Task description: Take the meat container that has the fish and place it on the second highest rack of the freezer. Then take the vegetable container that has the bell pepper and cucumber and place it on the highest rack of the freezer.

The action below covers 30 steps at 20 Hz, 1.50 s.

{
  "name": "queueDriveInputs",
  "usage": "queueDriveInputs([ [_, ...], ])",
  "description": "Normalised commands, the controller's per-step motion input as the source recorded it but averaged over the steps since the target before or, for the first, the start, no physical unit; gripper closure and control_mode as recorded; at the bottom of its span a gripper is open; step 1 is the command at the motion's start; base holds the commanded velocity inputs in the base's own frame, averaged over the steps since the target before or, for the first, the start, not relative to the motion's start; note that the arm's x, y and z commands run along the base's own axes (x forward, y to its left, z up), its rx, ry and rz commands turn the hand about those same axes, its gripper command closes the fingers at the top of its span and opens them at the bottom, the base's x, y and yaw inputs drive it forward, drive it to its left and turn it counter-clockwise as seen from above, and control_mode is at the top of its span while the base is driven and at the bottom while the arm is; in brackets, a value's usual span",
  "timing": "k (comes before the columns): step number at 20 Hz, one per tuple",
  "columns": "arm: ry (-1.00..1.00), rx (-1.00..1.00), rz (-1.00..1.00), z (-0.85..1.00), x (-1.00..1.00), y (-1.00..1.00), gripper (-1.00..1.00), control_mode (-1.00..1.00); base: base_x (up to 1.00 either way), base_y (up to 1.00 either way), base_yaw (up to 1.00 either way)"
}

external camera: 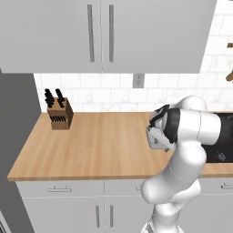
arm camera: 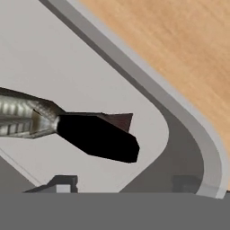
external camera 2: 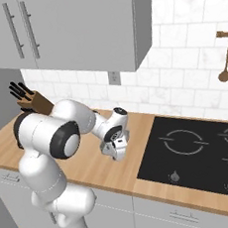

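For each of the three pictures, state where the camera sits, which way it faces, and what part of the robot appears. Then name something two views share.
Left base view: behind the arm to its left, facing the wooden counter and knife block; the white arm rises at lower right.
Right base view: behind to its right, facing the cooktop; arm at lower left, gripper low over the counter.
Hand view: on the hand, looking along the fingers at the fish in its grey container.
Shared: both base views show knife block and counter.

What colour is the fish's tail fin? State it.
Black, on the silver-grey striped fish in the grey rimmed container; the hand view shows it best.
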Motion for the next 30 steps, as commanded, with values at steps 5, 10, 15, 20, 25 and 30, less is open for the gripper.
queueDriveInputs([
  [5,0.00,0.00,0.00,-0.26,0.00,0.00,1.00,-1.00,0.00,0.00,0.00],
  [10,0.00,0.00,0.00,-0.09,0.00,0.00,1.00,-1.00,0.00,0.00,0.00],
  [15,0.00,0.00,-0.02,0.00,0.00,0.00,1.00,-1.00,0.00,0.00,0.00],
  [20,-0.06,0.00,-0.06,0.02,-0.12,-0.01,1.00,-1.00,0.00,0.00,0.00],
  [25,-0.16,0.00,-0.08,0.24,-0.27,0.01,1.00,-1.00,0.00,0.00,0.00],
  [30,-0.11,0.00,-0.12,0.45,-0.22,0.00,1.00,-1.00,0.00,0.00,0.00],
])
